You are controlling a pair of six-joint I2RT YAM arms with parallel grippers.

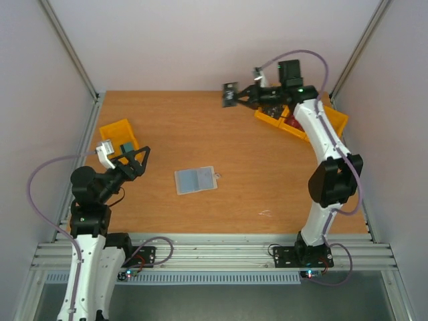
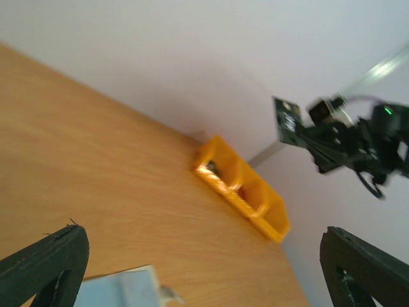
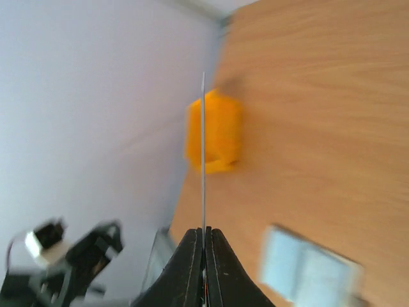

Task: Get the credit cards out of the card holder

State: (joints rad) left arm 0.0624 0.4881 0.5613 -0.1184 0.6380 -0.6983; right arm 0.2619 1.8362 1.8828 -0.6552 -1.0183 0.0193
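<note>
- holder (image 1: pixel 195 180): lies open, pale blue inside up, mid-table (image 1: pixel 267 174), nothing touching it.
- card (image 1: pixel 230 93): dark face, raised off the table near its far edge, well apart from holder.
- right gripper (image 1: pixel 241 98): fingers pressed together, pinching one edge of card.
- left gripper (image 1: pixel 143 162): fingers spread wide, left of holder.
- left bin (image 1: pixel 119 134), right bin (image 1: pixel 334 120): yellow, at the table's sides.

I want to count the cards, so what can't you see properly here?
Right wrist view: the card in the right gripper shows only its thin edge; its face is hidden.
Left wrist view: the card holder is cut off by the bottom edge.
Top view: the holder's pockets are too small to tell whether cards are inside.
Top view: the right arm covers part of the yellow bins.
</note>
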